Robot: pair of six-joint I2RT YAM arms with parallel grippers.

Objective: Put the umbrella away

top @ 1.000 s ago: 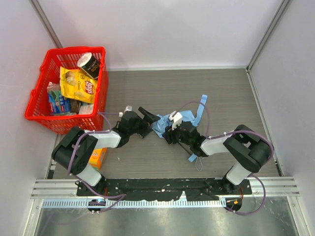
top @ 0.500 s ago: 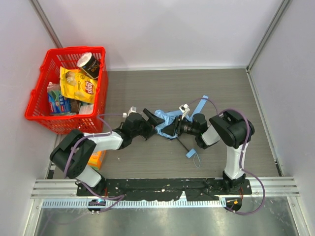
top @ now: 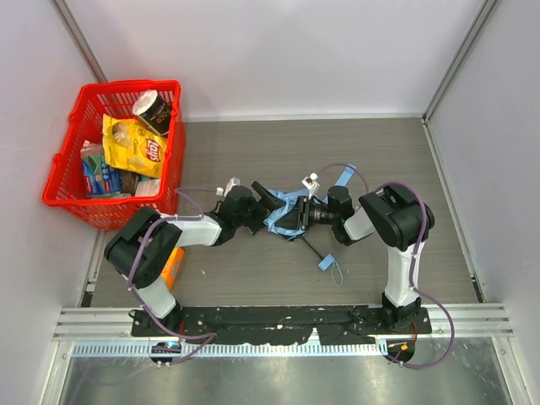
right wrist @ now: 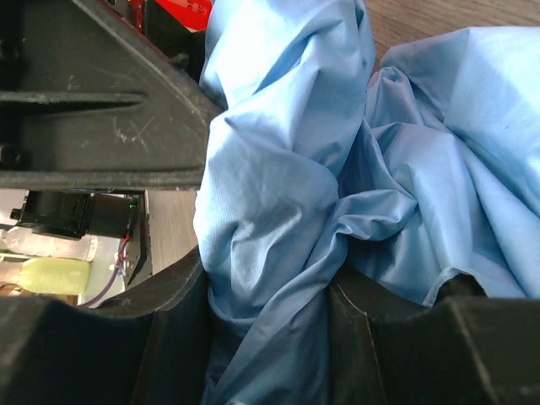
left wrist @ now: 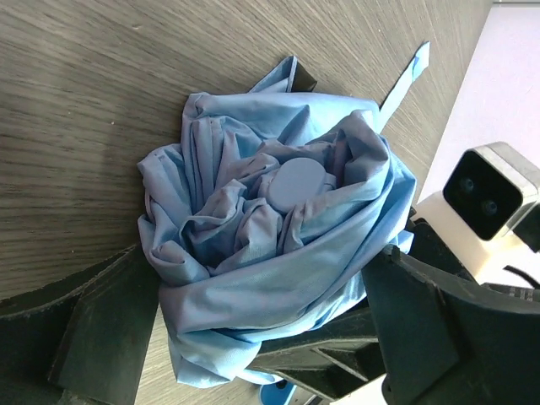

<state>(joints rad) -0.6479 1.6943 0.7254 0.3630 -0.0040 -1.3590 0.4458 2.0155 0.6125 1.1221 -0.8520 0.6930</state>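
Top external view, read from the left: a red basket [top: 126, 85] is seen at the far-left corner of the table [top: 388, 160], and the left gripper [top: 267, 201] is held wide open — its jaws set either side of the bunched sky-blue umbrella [top: 285, 213], which is found mid-table between the two arms. At its right side the cloth is clamped by the right gripper [top: 297, 221]. Gathering the canopy is judged the step in hand — next, the left jaws are to be closed squarely on the bundle.
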